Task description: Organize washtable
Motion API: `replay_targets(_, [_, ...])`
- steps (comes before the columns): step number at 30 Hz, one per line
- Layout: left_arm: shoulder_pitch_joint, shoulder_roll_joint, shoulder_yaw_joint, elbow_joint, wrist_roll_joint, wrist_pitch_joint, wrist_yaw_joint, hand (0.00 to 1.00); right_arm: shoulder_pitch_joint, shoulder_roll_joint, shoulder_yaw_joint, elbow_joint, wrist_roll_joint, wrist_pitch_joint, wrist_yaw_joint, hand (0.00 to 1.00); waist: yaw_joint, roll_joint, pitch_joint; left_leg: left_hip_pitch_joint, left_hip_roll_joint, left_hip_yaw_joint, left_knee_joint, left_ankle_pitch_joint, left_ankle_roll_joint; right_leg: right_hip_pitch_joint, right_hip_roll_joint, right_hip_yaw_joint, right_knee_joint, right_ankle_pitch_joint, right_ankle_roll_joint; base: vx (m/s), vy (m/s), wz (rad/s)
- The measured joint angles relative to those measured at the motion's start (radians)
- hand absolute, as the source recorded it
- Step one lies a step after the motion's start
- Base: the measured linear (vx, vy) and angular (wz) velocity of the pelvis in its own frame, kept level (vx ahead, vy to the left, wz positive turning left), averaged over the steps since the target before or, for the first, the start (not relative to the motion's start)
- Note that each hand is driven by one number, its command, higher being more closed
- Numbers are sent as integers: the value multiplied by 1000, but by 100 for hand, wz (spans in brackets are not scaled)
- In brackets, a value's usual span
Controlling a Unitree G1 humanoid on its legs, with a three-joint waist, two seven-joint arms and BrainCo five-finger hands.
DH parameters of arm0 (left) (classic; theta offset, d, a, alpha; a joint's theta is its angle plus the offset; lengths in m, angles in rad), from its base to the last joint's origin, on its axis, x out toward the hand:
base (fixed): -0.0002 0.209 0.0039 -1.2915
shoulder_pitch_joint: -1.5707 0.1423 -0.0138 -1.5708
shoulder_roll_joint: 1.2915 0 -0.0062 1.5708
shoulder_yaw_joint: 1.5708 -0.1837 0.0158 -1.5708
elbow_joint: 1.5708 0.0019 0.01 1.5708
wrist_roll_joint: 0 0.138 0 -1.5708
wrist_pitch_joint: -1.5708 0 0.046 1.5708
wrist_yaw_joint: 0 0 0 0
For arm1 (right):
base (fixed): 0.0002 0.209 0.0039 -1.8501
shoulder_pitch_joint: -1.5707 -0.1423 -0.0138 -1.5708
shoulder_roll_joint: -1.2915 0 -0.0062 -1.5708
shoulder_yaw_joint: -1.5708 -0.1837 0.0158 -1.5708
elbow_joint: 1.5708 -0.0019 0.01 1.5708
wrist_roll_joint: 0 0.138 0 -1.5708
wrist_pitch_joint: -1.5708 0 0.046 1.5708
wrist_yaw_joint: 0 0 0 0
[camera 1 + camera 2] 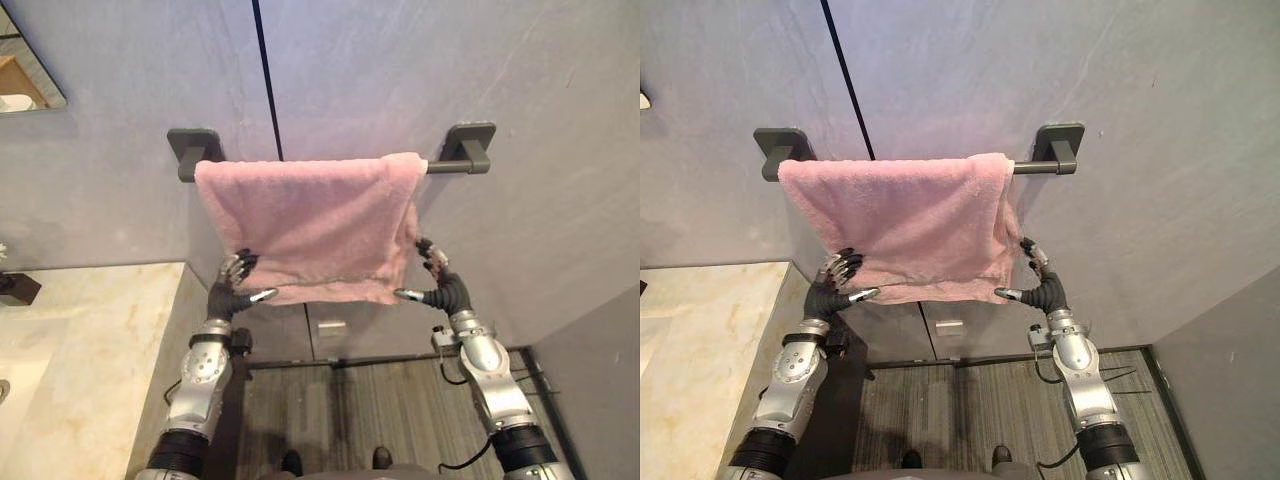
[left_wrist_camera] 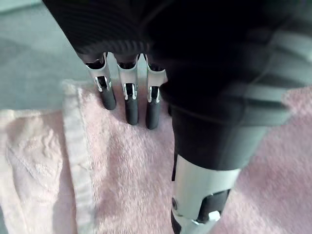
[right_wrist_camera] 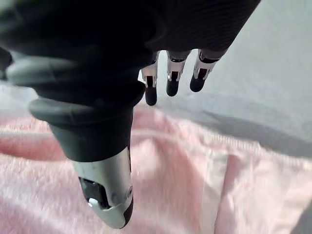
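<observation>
A pink towel [image 1: 310, 220] hangs folded over a dark grey wall bar [image 1: 452, 166], bunched toward the bar's left end. My left hand [image 1: 228, 292] is at the towel's lower left corner. In the left wrist view its straight fingers [image 2: 130, 105] lie against the towel [image 2: 122, 170] near its pale hem, thumb apart. My right hand [image 1: 447, 292] is at the lower right corner. Its fingers [image 3: 171, 80] reach past the towel's edge toward the wall, and its thumb [image 3: 105, 190] lies in front of the towel [image 3: 195, 190]. Both hands are open, gripping nothing.
A marble counter [image 1: 70, 340] runs along the left, with a dark block [image 1: 18, 288] at its back edge and a mirror corner [image 1: 25, 75] above. A grey side wall [image 1: 600, 380] closes in at the right. Striped floor [image 1: 380, 410] lies below the towel.
</observation>
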Motion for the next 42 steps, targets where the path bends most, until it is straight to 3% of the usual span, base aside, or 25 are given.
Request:
replay_targets(10, [31,-28,74,-5,3,-4,17,0,33,32,-122,0,3,0,-37,0,3,-9,-4,0,1,3,0,0,0,16,-1,2,-34,19,0,-16,-8,0])
replay_targets(23, [259,-91,160,9,18,-5,-7,0,218,84,-202,47,-20,0,-36,0,4,-15,-7,15,-1,-4,0,0,0,31,-1,-9,-33,18,1,-36,-19,2])
replay_targets(28, [305,-116,158,154,28,-2,-49,0,297,90,-179,170,-104,2,-12,0,6,-17,-11,26,-1,-8,-1,0,0,42,-2,-13,-32,16,1,-53,-19,2])
replay_targets(33, [351,-117,152,327,117,6,-75,0,366,90,-152,317,-209,2,10,0,6,-20,-14,35,0,-6,-3,-3,-5,43,-3,-12,-18,0,10,-48,-14,0])
replay_targets(42, [395,-115,152,427,188,9,-95,0,428,62,-131,419,-246,2,32,0,6,-17,-24,53,3,9,-3,-11,-7,36,-3,1,25,-21,2,-9,-3,-3])
